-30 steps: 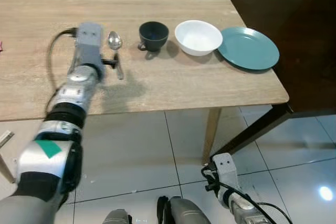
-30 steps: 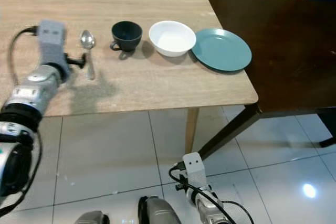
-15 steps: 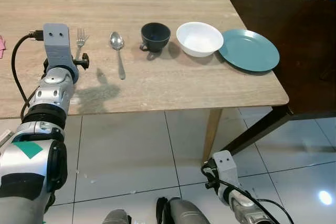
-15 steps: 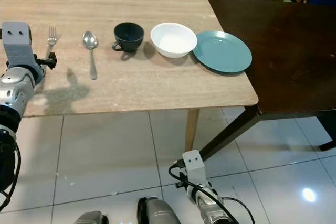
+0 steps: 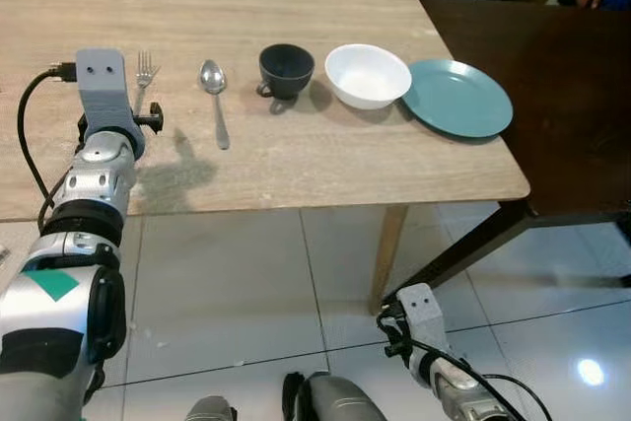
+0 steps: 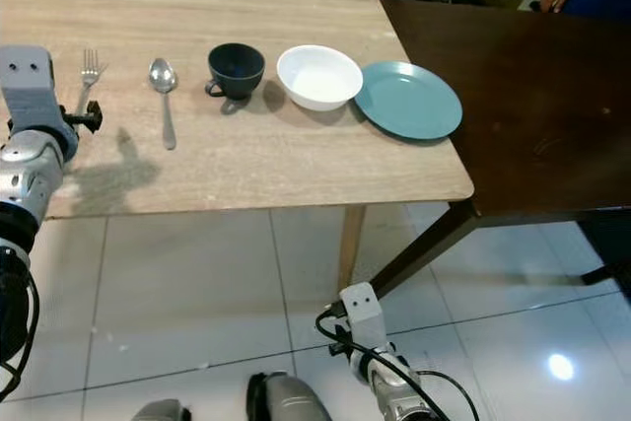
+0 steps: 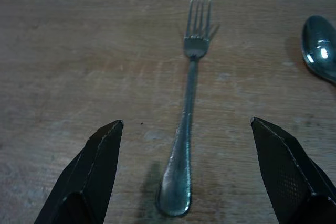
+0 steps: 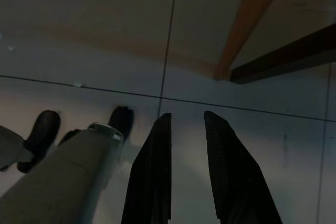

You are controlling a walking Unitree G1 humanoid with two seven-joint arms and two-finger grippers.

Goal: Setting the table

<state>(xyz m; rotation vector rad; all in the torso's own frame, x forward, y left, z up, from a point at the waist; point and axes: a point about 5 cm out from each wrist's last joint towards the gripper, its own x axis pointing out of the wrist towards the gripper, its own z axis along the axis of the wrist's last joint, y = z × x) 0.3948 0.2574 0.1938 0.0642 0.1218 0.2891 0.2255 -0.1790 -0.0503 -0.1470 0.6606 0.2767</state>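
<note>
Two black fingers (image 7: 94, 177) of the left end effector (image 7: 186, 171) stand spread wide, empty, above the fork (image 7: 186, 124), whose handle end lies between them and whose tines point away. If the fork is to be taken, the fingers should come straight down astride the handle and close across its narrow width, low enough to catch such a thin, flat piece; if it is already placed, a straight lift away would leave it undisturbed. Beside the fork lie a spoon (image 5: 213, 96), a dark cup (image 5: 285, 69), a white bowl (image 5: 367, 74) and a teal plate (image 5: 456, 98), in a row toward the right edge of the pale wooden counter (image 5: 296, 170). A dark table (image 6: 532, 115) adjoins it. The right end effector (image 8: 186, 145) hangs idle, fingers slightly parted, over the glossy tiled floor (image 5: 246, 283).
</note>
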